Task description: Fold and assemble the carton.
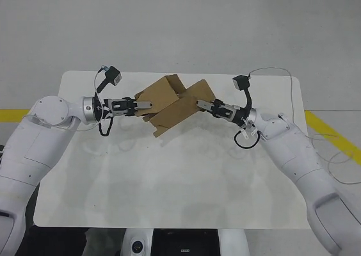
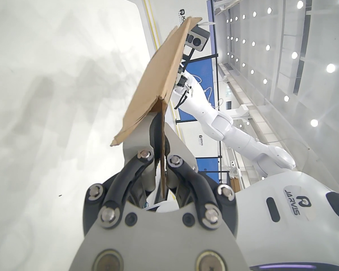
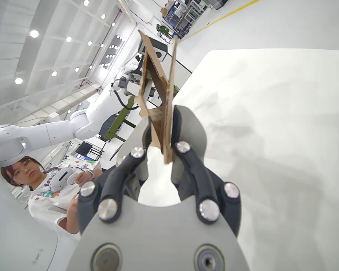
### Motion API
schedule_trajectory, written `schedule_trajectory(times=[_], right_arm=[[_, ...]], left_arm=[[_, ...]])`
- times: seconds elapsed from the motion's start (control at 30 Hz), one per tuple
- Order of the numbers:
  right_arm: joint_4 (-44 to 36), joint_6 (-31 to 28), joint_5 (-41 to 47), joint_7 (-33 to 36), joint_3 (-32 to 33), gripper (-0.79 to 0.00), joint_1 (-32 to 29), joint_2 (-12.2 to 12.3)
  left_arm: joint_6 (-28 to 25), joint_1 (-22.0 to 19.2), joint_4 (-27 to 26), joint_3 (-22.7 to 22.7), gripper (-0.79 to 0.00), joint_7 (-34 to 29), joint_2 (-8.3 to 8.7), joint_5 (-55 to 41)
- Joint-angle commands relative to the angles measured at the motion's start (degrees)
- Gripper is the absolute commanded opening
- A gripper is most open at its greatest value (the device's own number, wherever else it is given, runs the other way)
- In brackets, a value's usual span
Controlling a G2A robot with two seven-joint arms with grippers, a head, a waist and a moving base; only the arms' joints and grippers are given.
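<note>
A brown cardboard carton [image 1: 175,102], partly unfolded with flaps sticking out, hangs above the far middle of the white table [image 1: 168,185]. My left gripper [image 1: 142,104] is shut on the carton's left panel; its own wrist view shows the carton [image 2: 155,85] edge-on, clamped between the fingers of that gripper [image 2: 160,142]. My right gripper [image 1: 201,104] is opening on the carton's right side. Seen from that wrist, a thin cardboard wall of the carton [image 3: 161,91] runs down between the fingers of the right gripper [image 3: 165,133].
The table's near half lies bare below the arms. Yellow floor tape [image 1: 1,115] runs past both table sides. A person stands beyond the table in the right wrist view, touching nothing on it.
</note>
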Motion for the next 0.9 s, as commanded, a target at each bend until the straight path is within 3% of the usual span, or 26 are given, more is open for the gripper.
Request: schedule_trajectory(times=[0.0, 0.23, 0.5, 0.53, 0.63, 0.73, 0.8, 0.87], right_arm=[[0.0, 0.0, -1.5, 1.6, 1.6, 0.000, 0.6, 0.9], [-5.9, 0.4, -2.2, 6.5, 5.4, 0.000, 1.1, 3.5], [-13.9, 2.5, 5.1, 8.5, 0.7, 0.000, 1.0, 4.0], [-14.4, 2.5, 6.0, 8.6, -0.2, -0.012, 1.2, 4.0], [-14.9, 2.9, 8.2, 8.9, -3.4, -0.228, 2.0, 3.8], [-14.8, 3.2, 10.0, 9.2, -6.6, -0.209, 3.1, 3.5], [-14.6, 3.1, 11.0, 9.1, -8.6, -0.148, 3.9, 3.3], [-14.4, 2.9, 11.7, 8.9, -10.6, -0.163, 4.6, 3.2]], left_arm=[[-0.8, 0.1, -0.2, -0.3, -0.785, 0.1, 0.00, 1.4], [-3.1, 0.5, -1.9, -1.3, -0.785, -1.8, 0.10, 4.5], [-5.4, 1.6, -4.1, -2.3, -0.785, -5.1, 0.27, 5.5], [-5.6, 1.7, -4.3, -2.4, -0.785, -5.6, 0.28, 5.4], [-6.3, 2.0, -4.8, -2.8, -0.785, -6.8, 0.31, 5.1], [-6.7, 2.4, -5.2, -3.2, -0.785, -8.1, 0.32, 4.0], [-6.9, 2.7, -5.3, -3.4, -0.785, -8.9, 0.32, 3.0], [-6.8, 2.9, -5.4, -3.6, -0.785, -9.5, 0.31, 2.6]])
